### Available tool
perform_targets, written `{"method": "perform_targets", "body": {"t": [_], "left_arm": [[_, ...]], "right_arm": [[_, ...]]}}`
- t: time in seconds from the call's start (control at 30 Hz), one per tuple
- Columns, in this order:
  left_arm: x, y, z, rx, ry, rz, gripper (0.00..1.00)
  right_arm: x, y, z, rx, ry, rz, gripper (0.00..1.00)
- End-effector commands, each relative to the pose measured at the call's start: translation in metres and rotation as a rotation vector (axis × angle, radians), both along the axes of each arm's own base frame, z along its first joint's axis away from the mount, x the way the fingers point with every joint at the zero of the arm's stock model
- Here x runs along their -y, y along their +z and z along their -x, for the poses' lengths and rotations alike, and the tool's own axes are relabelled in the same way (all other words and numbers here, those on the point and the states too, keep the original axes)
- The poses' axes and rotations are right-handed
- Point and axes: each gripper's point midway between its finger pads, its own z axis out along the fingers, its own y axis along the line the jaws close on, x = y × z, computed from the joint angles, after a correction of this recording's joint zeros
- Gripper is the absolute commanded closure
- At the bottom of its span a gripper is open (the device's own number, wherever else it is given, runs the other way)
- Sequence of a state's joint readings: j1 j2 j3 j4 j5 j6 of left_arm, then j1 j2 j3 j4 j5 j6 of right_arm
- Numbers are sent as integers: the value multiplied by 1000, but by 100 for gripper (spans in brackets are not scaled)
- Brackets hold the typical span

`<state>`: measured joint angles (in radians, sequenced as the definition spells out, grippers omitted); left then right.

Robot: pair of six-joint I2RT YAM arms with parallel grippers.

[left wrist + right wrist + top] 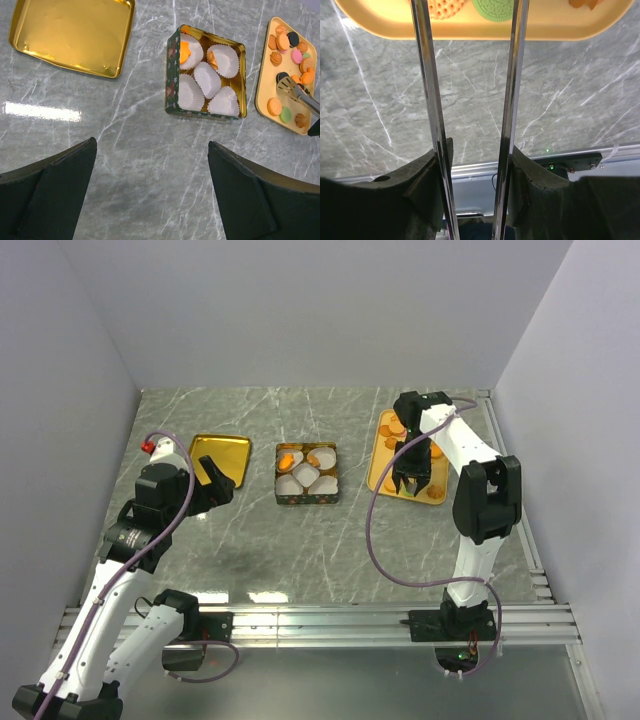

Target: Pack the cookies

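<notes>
Overhead from behind, left wrist high above tin (171, 75) and tray (264, 87), right wrist close over tray

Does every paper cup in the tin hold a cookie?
No, only two of the five cups hold orange cookies.

Grey marble table (150, 165) carries gold lid (70, 35), tin (171, 75), yellow tray (263, 92).
</notes>
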<state>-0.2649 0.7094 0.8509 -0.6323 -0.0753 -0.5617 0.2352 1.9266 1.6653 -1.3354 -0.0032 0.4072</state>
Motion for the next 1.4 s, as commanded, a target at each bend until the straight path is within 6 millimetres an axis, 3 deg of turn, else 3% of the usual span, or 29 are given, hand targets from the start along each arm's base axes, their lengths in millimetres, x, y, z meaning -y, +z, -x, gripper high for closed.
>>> {"method": "perform_targets", "body": {"t": [0.0, 0.53, 0.8, 1.13, 1.37], "left_arm": [[1, 8, -3, 45, -10, 6, 1], [-3, 7, -5, 39, 8, 6, 2], [-4, 6, -6, 34, 11, 5, 2], [-1, 4, -7, 18, -4, 5, 4], [5, -1, -6, -7, -23, -1, 5]], "right_arm": [[5, 0, 12, -55, -10, 20, 50], [-5, -11, -4, -68, -8, -7, 51], [-4, -7, -6, -52, -10, -8, 72], [-13, 46, -23, 91, -12, -46, 74], [-48, 74, -6, 148, 25, -129, 76]]}}
